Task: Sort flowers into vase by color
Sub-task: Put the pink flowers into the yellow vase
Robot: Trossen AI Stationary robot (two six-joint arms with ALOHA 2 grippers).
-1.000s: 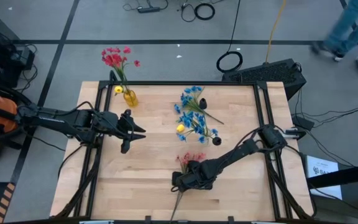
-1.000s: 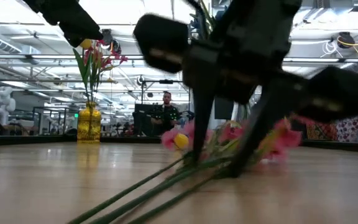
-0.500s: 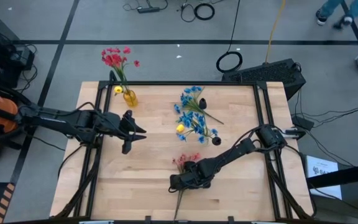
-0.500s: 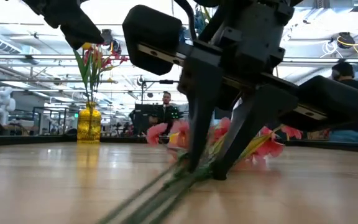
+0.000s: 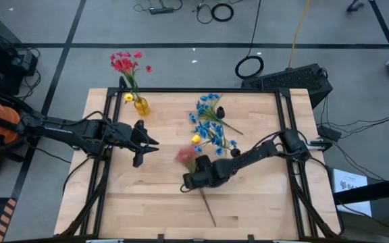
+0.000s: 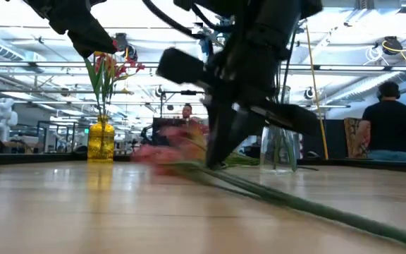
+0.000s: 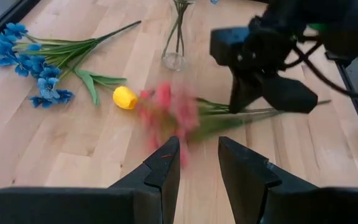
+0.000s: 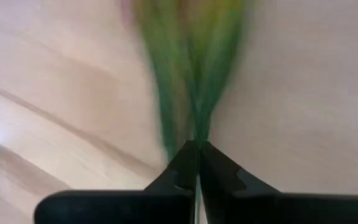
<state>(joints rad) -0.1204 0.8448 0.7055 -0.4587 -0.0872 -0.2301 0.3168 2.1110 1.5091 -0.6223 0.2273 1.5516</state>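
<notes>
A pink flower sprig [image 5: 186,156] on green stems sits mid-table, with my right gripper [image 5: 189,181] shut on its stems. A yellow vase [image 5: 140,106] at the far left of the table holds red flowers [image 5: 123,64]. Blue flowers [image 5: 211,111] lie on the table at the far middle, a yellow bud [image 5: 196,138] beside them. A clear glass vase [image 7: 174,59] stands to the right of the bud. My left gripper [image 5: 152,144] hovers open left of the pink blooms, holding nothing. My right gripper pinches the bundle of green stems [image 8: 194,124] between its two fingers, below the blooms. The fingers slant down from above and lie across the stems. The pink blooms [image 6: 171,152] stick out past the fingers just above the table, while the long stem end [image 6: 344,215] trails on the wood.
A black frame [image 5: 181,90] runs along the table's edges. Bare wood lies at the near left. Cables and a dark case lie on the floor beyond the far edge. A person [image 6: 390,123] stands in the room behind.
My right gripper has shut on the pink sprig's stems and moved toward the table's far and left side. The sprig has turned with it: the blooms swung left, toward my left gripper, and the stem end swung toward the near right.
</notes>
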